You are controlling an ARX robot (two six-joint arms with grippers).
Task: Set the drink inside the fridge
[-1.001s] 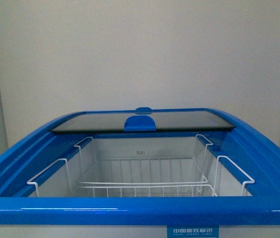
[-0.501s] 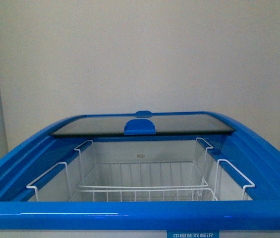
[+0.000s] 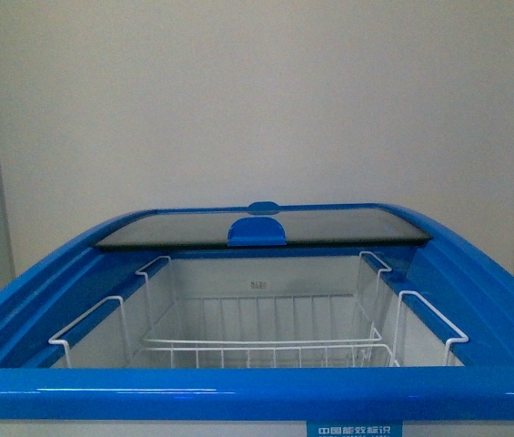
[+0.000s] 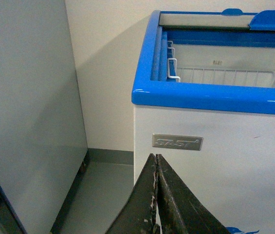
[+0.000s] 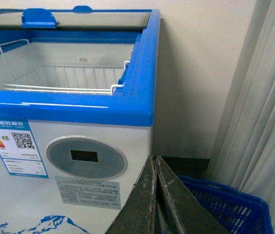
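Note:
The fridge [image 3: 257,390] is a white chest freezer with a blue top rim, close in front of me. Its sliding glass lid [image 3: 257,226] is pushed to the back, so the top is open. A white wire basket [image 3: 266,346] hangs inside and looks empty. The fridge also shows in the left wrist view [image 4: 210,97] and in the right wrist view [image 5: 79,105], with its oval display panel [image 5: 86,157]. My left gripper [image 4: 156,161] is shut and empty, low before the fridge's front wall. My right gripper [image 5: 155,163] is shut and empty by the fridge's front right corner. The drink is out of view.
A tall grey cabinet [image 4: 25,112] stands left of the fridge with a narrow floor gap [image 4: 98,190] between them. A blue plastic basket [image 5: 225,207] sits on the floor at the fridge's right, before pale curtains [image 5: 268,112]. A plain wall [image 3: 257,100] is behind.
The front view has hardly shifted, so the fridge sits in about the same place in the picture as one second ago. Nothing differs.

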